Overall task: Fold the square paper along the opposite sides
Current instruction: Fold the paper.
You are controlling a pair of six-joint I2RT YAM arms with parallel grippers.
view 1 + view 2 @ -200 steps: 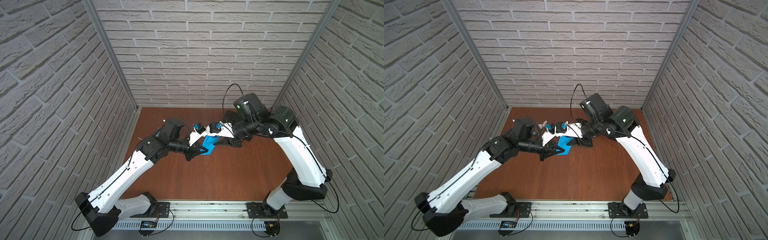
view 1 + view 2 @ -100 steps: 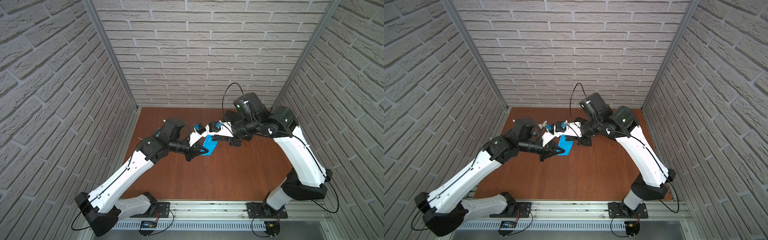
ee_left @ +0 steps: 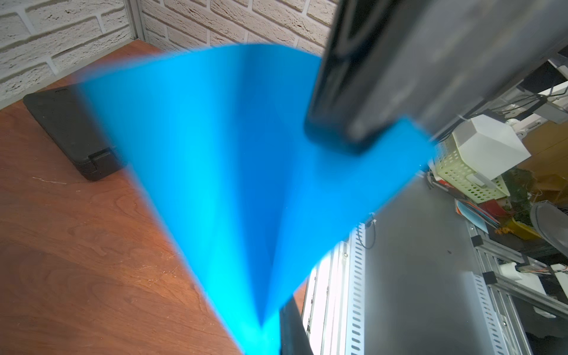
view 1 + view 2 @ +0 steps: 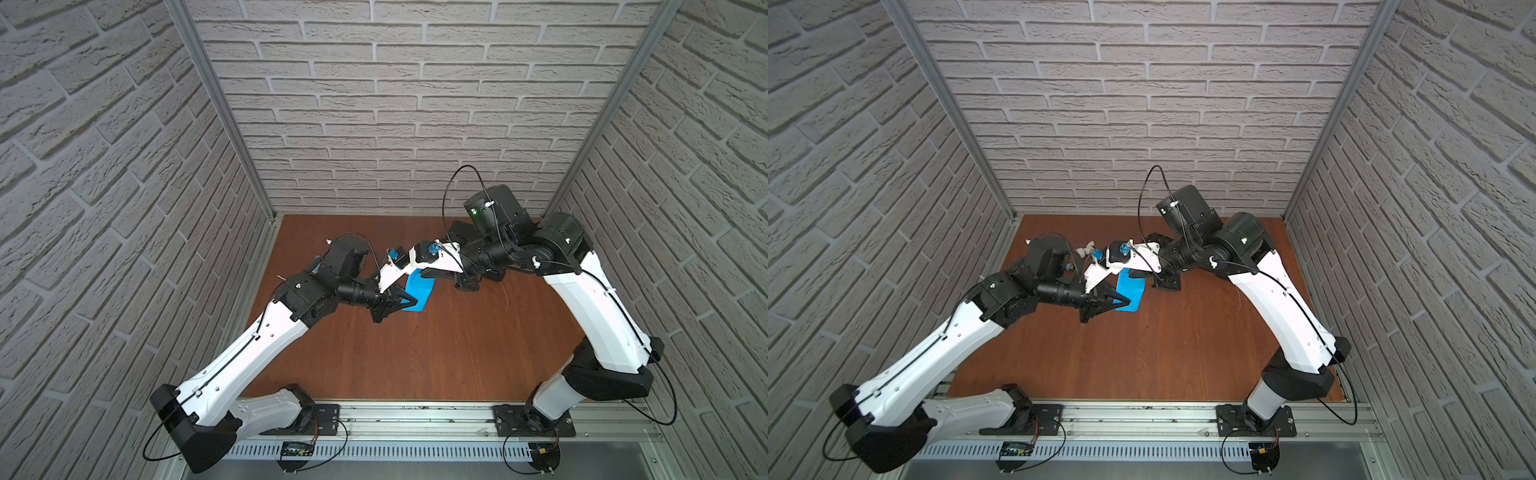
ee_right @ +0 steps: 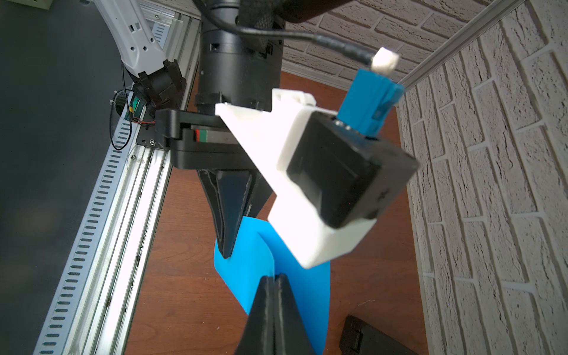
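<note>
bright blue paper (image 5: 246,261) bent into a soft arc, held up over the brown table (image 4: 415,353), left gripper (image 5: 226,253) clamped on one edge, right gripper (image 5: 273,278) pinched shut on the opposite edge

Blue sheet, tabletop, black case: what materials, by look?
Blue sheet: thin paper, matte; it bends in a soft curve.
Tabletop: wood or wood-look laminate, reddish-brown, visible grain, slight sheen.
Black case: probably moulded plastic, matte, with a latch.
</note>
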